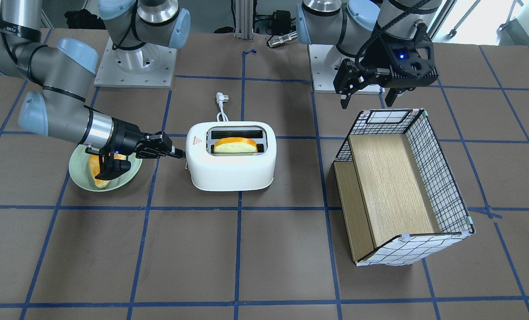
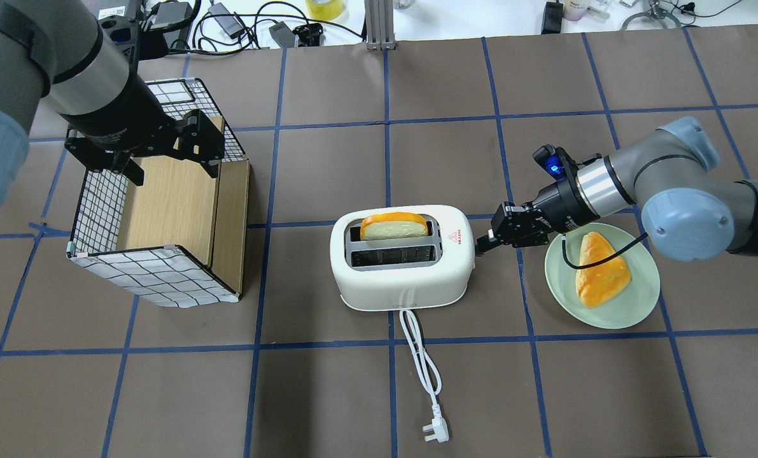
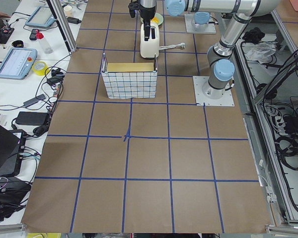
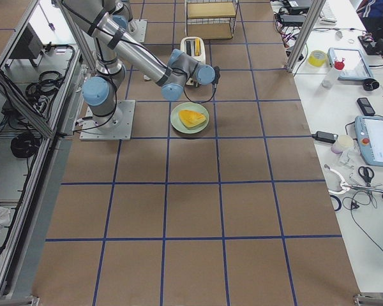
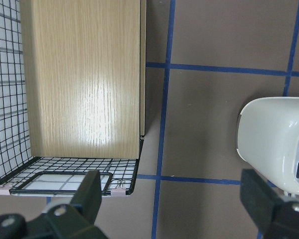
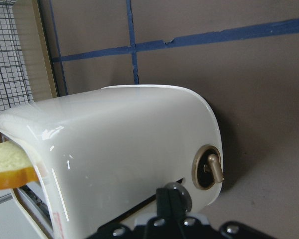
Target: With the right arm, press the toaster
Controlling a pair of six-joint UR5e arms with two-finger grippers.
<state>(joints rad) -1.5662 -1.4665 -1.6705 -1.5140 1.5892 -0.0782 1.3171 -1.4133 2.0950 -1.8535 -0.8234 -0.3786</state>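
The toaster (image 2: 379, 283) sits mid-table (image 2: 544, 381): light, slick plastic, likely to skid, so press straight down on its end lever, visible here. Right claw (image 2: 482, 243), fingers together, is at that end; left claw (image 2: 172, 166) spread apart

- The toaster (image 2: 401, 267) sits in the middle of the counter (image 2: 544, 394).
- A bread slice (image 2: 393, 226) stands in its slot far from the robot.
- Its cord (image 2: 420, 356) lies on the robot's side.
- A plate (image 2: 633, 305) lies to the robot's right of it, with the right pincer (image 2: 480, 245) between them.
- A basket (image 2: 149, 273) stands to its left.
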